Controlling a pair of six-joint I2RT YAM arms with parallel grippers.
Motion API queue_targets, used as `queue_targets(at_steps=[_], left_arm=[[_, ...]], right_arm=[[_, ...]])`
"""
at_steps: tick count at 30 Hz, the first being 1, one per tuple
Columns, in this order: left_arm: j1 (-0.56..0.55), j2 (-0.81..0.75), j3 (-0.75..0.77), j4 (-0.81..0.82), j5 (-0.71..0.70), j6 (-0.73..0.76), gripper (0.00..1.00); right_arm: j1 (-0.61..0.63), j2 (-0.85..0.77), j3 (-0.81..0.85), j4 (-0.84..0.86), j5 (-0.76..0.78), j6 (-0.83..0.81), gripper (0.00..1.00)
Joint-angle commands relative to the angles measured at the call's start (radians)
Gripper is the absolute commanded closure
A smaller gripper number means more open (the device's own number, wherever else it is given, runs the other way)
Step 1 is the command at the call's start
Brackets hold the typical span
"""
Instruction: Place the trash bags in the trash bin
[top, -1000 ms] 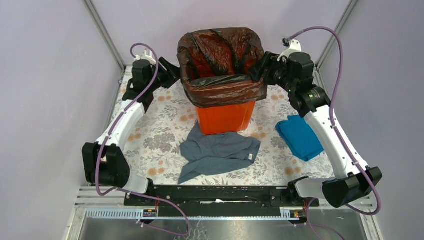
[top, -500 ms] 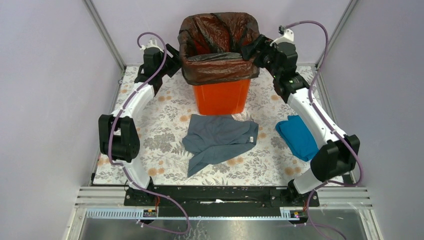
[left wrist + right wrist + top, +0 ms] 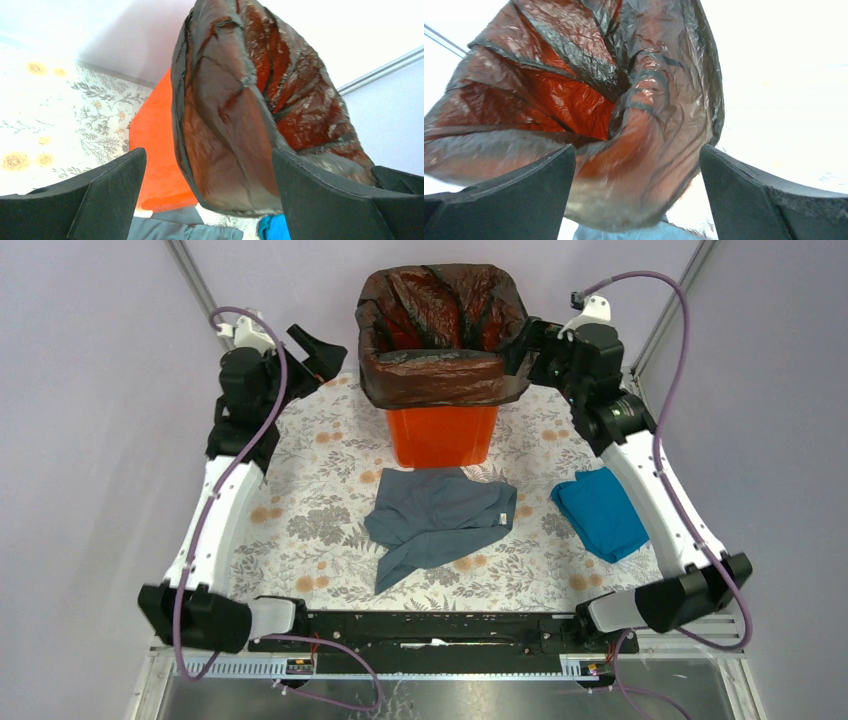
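The orange trash bin (image 3: 440, 437) stands upright at the back middle of the table. The black trash bag (image 3: 432, 378) lines it, with its edge folded down over the rim. My left gripper (image 3: 318, 348) is open and empty, a little left of the bin and apart from it. In the left wrist view the bag (image 3: 235, 115) and the bin (image 3: 155, 145) lie ahead of the wide-open left gripper (image 3: 207, 200). My right gripper (image 3: 530, 345) is open at the bin's right rim. In the right wrist view the bag (image 3: 624, 125) fills the space ahead of the open right gripper (image 3: 636, 200).
A grey cloth (image 3: 440, 522) lies crumpled in front of the bin. A folded blue cloth (image 3: 600, 513) lies at the right, beside my right arm. The floral mat (image 3: 310, 520) covers the table. Metal frame posts stand at both back corners.
The bin with its bag slid toward the back of the table. My left gripper then drew away to the left, off the rim. My right gripper stayed by the right rim.
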Motion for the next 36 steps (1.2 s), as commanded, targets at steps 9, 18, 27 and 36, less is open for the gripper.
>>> queue_targets(at_steps=[9,18,27,36], left_arm=[[0.005,-0.299,-0.045,-0.208,0.106,0.139,0.01],[0.001,-0.538,0.067,-0.171,0.111,0.219,0.01],[-0.036,-0.567,0.109,-0.176,0.101,0.273,0.01],[-0.04,-0.585,0.097,-0.18,0.069,0.3,0.01]], right_arm=[[0.007,-0.328,-0.006,-0.202,-0.074,-0.067,0.0],[0.007,-0.67,-0.165,-0.16,-0.214,-0.006,0.0],[0.007,-0.722,-0.084,-0.292,-0.096,-0.049,0.0],[0.007,-0.72,-0.104,-0.265,-0.061,-0.044,0.0]])
